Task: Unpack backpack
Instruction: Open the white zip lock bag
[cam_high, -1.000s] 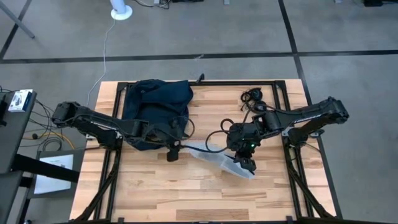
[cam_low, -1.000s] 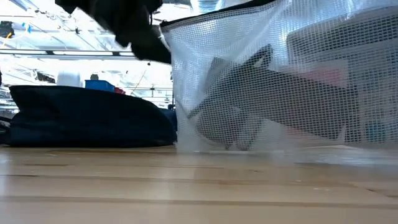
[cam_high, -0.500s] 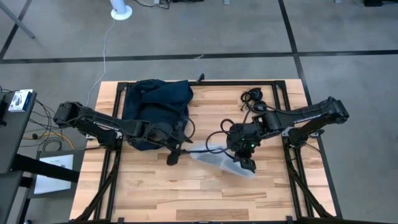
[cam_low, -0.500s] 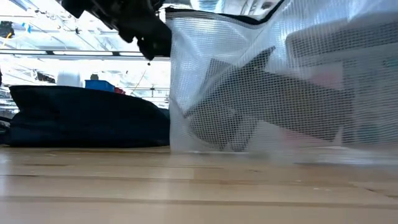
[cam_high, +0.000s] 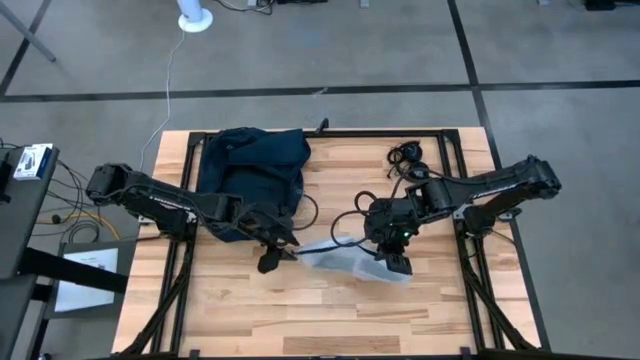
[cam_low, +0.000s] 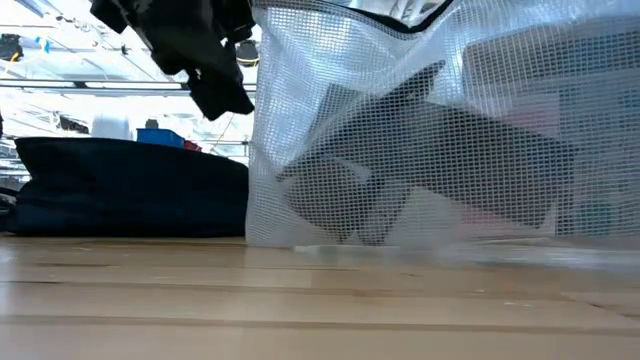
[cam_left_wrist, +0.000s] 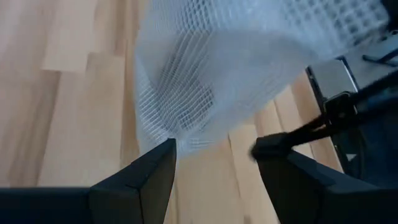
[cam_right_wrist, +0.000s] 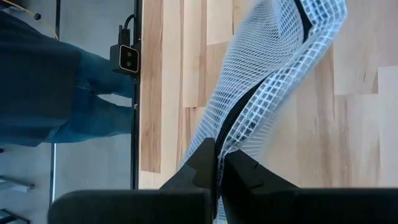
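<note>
A clear mesh pouch lies centre-frame beside the backpack, right gripper jaws clamped on its edge, left gripper jaws apart beside it; next, probably, release.

The desk is pale wood planks, smooth with a light satin sheen, framed in matt black metal. The backpack looks like soft matt navy cloth, kinda slouchy. The mesh bag is clear plastic with a white woven grid through it, a bit shiny, black-edged. Both arms are dull black, and the right pincer has matt plastic-looking fingers.
</note>
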